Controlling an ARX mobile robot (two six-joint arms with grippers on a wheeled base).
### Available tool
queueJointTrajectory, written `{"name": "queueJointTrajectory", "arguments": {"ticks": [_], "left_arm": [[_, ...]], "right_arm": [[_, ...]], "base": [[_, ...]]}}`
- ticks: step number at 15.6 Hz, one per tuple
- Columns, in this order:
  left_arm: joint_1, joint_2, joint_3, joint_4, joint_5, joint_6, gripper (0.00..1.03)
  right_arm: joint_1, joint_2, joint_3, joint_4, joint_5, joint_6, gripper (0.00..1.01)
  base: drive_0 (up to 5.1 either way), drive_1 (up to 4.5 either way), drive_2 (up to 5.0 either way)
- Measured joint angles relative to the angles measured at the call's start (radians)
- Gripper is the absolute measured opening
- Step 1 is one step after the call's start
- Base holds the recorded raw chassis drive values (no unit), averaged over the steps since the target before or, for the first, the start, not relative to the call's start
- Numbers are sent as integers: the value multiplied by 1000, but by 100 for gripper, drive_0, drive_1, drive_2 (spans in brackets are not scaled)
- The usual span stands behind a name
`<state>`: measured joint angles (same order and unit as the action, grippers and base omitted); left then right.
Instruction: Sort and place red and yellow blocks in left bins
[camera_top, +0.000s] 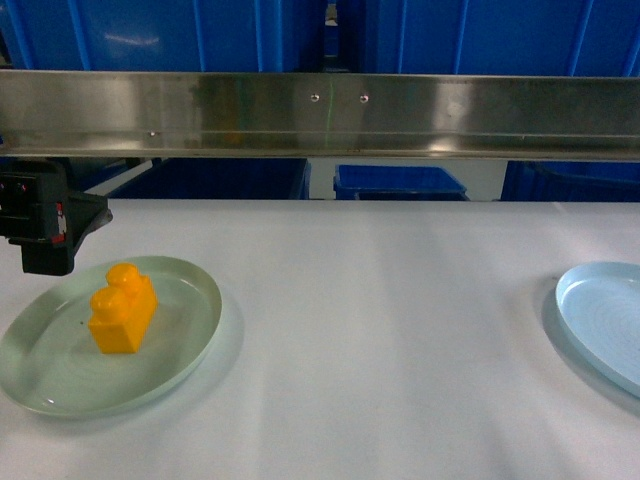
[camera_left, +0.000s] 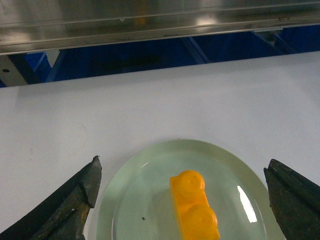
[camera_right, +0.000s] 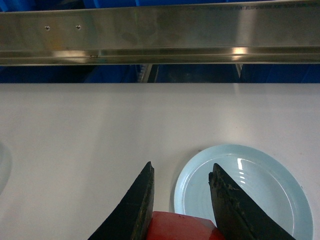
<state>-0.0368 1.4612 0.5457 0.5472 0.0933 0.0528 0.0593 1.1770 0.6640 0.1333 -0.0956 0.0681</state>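
**Q:** What is lying in front of you?

**A:** White tabletop (camera_top: 380, 330) is stretching ahead to a steel rail (camera_top: 320, 112), with blue bins (camera_top: 398, 181) waiting behind and below it. A yellow block (camera_top: 122, 310) is lying on a pale green plate (camera_top: 180, 345) at my left. A pale blue plate (camera_top: 600, 315) is sitting well apart at my right.

**Q:** What are your tools doing?

**A:** My left tool (camera_left: 182, 200) is hovering over the green plate with its fingers spread wide on either side of the yellow block, touching nothing. My right tool (camera_right: 182, 197) is closing narrowly on a red block (camera_right: 180, 226) near the blue plate.

**Q:** How far along is the sorting?

**A:** Early, I am judging. Neither block is reaching a bin yet; the yellow one is awaiting a grasp, and the red one is awaiting carrying.
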Motion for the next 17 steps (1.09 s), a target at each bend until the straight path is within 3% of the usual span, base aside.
{"name": "queueJointTrajectory", "arguments": {"ticks": [2, 4, 13, 16, 17], "left_arm": [[0, 0, 0, 0, 0, 0, 98], [0, 0, 0, 0, 0, 0, 98], [0, 0, 0, 0, 0, 0, 98], [8, 8, 8, -84, 21, -3, 98], [0, 92, 146, -151, 64, 3, 98]], "right_arm": [[0, 0, 0, -9, -24, -40, 28], [-2, 0, 0, -10, -26, -57, 28], [-8, -2, 0, -22, -41, -35, 28], [-8, -2, 0, -22, -41, -35, 28], [-8, -2, 0, -23, -41, -34, 28]], "base": [[0, 0, 0], [0, 0, 0], [0, 0, 0], [0, 0, 0], [0, 0, 0]]}}
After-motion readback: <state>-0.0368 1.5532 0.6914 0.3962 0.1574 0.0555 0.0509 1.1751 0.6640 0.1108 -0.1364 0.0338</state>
